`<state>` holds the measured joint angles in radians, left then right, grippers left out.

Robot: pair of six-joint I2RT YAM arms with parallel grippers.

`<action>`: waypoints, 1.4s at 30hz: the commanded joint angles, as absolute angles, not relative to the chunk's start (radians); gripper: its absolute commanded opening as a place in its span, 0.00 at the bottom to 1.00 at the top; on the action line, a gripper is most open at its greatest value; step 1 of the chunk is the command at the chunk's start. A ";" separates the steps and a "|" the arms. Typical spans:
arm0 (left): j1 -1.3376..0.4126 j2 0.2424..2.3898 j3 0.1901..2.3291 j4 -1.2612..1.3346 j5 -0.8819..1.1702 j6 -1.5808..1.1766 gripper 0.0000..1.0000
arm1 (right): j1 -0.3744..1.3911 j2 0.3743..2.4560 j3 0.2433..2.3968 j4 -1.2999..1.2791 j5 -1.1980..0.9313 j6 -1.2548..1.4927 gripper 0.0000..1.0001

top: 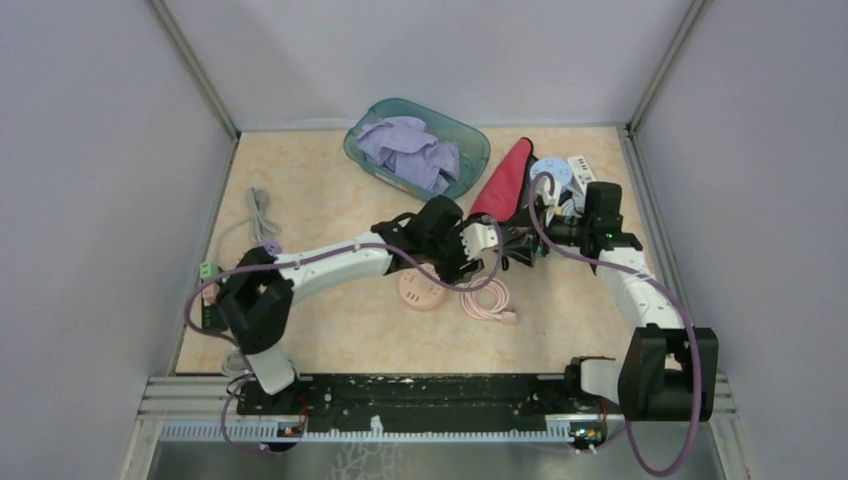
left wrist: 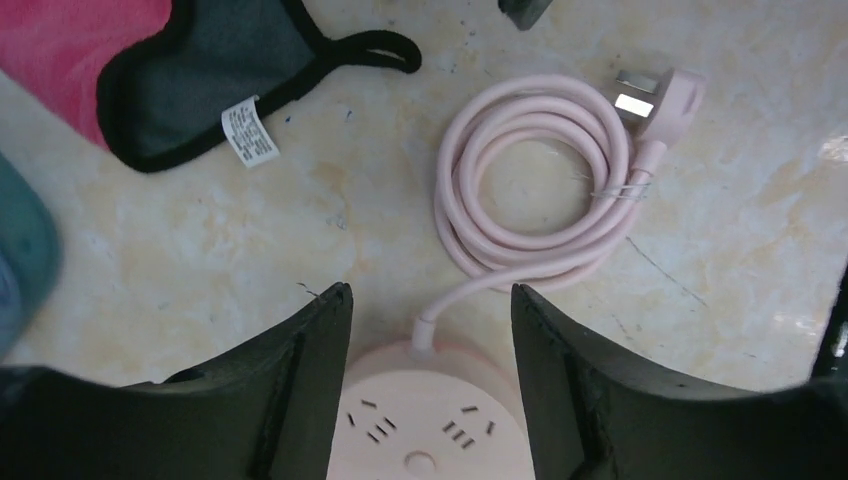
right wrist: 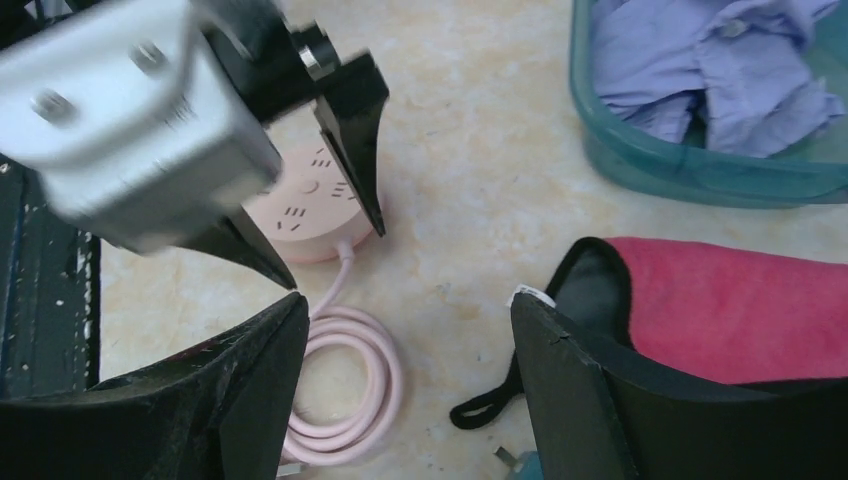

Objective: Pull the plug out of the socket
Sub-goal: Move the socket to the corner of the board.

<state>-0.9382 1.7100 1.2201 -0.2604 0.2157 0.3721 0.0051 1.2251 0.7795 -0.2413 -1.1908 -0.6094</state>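
Observation:
The round pink socket (top: pixel 420 291) lies flat on the table, and nothing is plugged into its visible top face (left wrist: pixel 430 420). Its pink cord is coiled beside it (left wrist: pixel 540 180) and ends in a pink plug (left wrist: pixel 655 95) that lies loose on the table. My left gripper (left wrist: pixel 430 295) is open, with its jaws spread either side of the socket's cord end; it also shows in the top view (top: pixel 455 265). My right gripper (right wrist: pixel 405 305) is open and empty, above the table between the coil (right wrist: pixel 340 390) and the mitt. A small teal piece with a metal prong (right wrist: pixel 515 465) lies at the bottom edge.
A red oven mitt with black trim (top: pixel 505 180) lies just behind the grippers. A teal bin (top: pixel 468 165) holding purple cloth stands at the back. Small white and blue items (top: pixel 560 172) sit at the back right. A grey cable (top: pixel 260 210) lies at the left.

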 commanded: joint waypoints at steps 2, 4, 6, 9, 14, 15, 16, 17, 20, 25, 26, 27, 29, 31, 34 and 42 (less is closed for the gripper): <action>-0.925 1.878 1.409 -0.527 0.300 0.500 0.59 | -0.041 1.152 0.773 -0.082 -1.243 -0.493 0.74; -0.926 1.913 1.439 -0.547 0.270 0.509 0.59 | -0.041 1.153 0.773 -0.080 -1.244 -0.490 0.74; -0.925 1.937 1.460 -0.561 0.250 0.522 0.59 | -0.041 1.157 0.773 -0.081 -1.248 -0.487 0.74; -0.925 1.955 1.473 -0.571 0.239 0.541 0.59 | -0.042 1.162 0.774 -0.077 -1.253 -0.483 0.74; -0.928 1.984 1.486 -0.608 0.259 0.570 0.59 | -0.041 1.162 0.769 -0.067 -1.256 -0.475 0.73; -0.927 1.988 1.484 -0.613 0.259 0.574 0.59 | -0.042 1.161 0.769 -0.065 -1.254 -0.473 0.73; -0.927 1.992 1.484 -0.618 0.259 0.578 0.59 | -0.042 1.162 0.769 -0.063 -1.254 -0.470 0.73; -0.927 1.995 1.485 -0.622 0.257 0.578 0.59 | -0.044 1.162 0.768 -0.062 -1.252 -0.469 0.73; -0.927 2.008 1.482 -0.619 0.252 0.580 0.54 | -0.043 1.162 0.768 -0.058 -1.250 -0.464 0.73; -0.928 2.017 1.479 -0.599 0.240 0.570 0.39 | -0.051 1.162 0.766 -0.048 -1.252 -0.453 0.73; -0.927 2.017 1.479 -0.595 0.236 0.568 0.33 | -0.052 1.161 0.765 -0.046 -1.252 -0.450 0.73; -0.927 2.016 1.479 -0.591 0.224 0.563 0.25 | -0.053 1.161 0.765 -0.044 -1.253 -0.448 0.73; -0.926 2.006 1.472 -0.580 0.200 0.557 0.12 | -0.056 1.161 0.764 -0.041 -1.255 -0.445 0.73; -0.919 1.985 1.456 -0.553 0.163 0.545 0.03 | -0.057 1.159 0.764 -0.038 -1.255 -0.441 0.73; -0.877 1.933 1.418 -0.517 0.107 0.511 0.00 | -0.064 1.157 0.763 -0.027 -1.261 -0.427 0.73; -0.637 1.763 1.340 -0.476 0.005 0.424 0.00 | -0.072 1.139 0.752 0.011 -1.273 -0.386 0.73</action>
<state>-0.7605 1.8565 1.3418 -0.5133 0.0895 0.4721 -0.0631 1.1770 0.7589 -0.0555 -1.2339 -0.4137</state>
